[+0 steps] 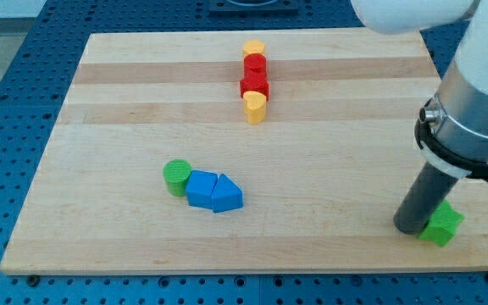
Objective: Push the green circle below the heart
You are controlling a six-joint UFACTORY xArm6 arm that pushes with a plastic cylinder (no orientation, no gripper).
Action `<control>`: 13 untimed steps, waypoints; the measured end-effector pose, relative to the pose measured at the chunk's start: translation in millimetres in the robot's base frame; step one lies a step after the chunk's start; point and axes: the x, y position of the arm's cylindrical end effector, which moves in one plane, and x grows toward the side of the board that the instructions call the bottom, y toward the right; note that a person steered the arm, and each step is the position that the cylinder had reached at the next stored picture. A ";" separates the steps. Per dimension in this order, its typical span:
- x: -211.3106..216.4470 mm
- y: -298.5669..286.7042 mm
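The green circle (176,177) stands at the view's lower left of centre, touching a blue block (201,189). The yellow heart (255,108) sits near the view's top centre, at the lower end of a column of blocks. My tip (411,227) is at the view's lower right, far from both, touching a green star-like block (441,225) on its left side.
Above the heart in the column are a red block (254,85), another red block (254,65) and a yellow circle (254,49). A blue triangular block (225,195) lies right of the blue block. The wooden board (100,127) has its edge close below my tip in the view.
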 end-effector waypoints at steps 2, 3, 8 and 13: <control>-2.9 -65.3; -2.8 -94.3; 1.2 -308.4; -31.5 -326.5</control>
